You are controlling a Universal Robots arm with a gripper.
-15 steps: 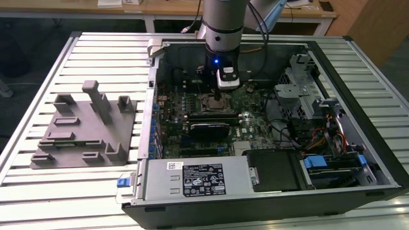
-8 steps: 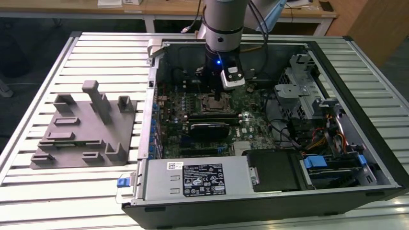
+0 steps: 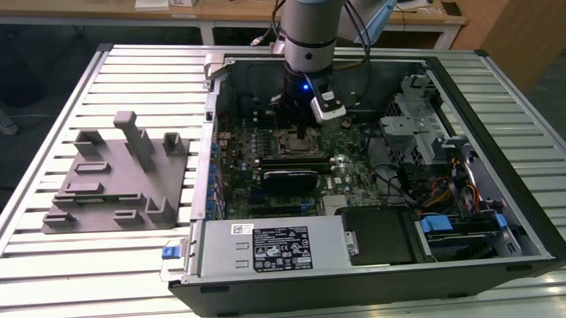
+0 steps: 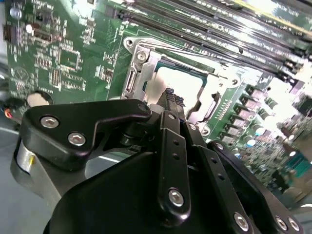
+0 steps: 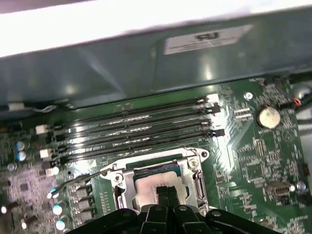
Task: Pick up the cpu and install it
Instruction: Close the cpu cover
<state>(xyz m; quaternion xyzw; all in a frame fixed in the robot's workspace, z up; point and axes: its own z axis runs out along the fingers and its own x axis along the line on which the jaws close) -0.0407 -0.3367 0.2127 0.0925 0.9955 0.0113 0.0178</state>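
Slatted table point(image 3: 89, 278): carries the open computer case point(image 3: 354, 291) and, well apart on the exterior view's left, a grey fixture block point(image 3: 106, 185).
Arm point(image 3: 309, 33): reaches down into the case, over the motherboard point(image 5: 253, 161).
Graphics card: black, seated in an expansion slot just beside the socket.
Memory slots point(image 5: 136, 129): four dark rows next to the socket, apparently unfilled.
Socket frame point(image 5: 124, 183): metal surround, screwed at its corners.
Gripper point(image 4: 170, 97): fingers pressed together, nothing seen between them, tips directly over the socket.
Cpu point(image 5: 146, 181): pale silver square lying flat inside the socket frame, also seen in the second wrist view point(image 4: 178, 80).
Progress: judged far along; the chip is out of the fingers and looks seated in its socket.
Left: locking of the retention frame is not confirmed.
Hidden: the cpu's near edge sits behind the fingers. Whether the tips touch it cannot be told, nor can the latch position.
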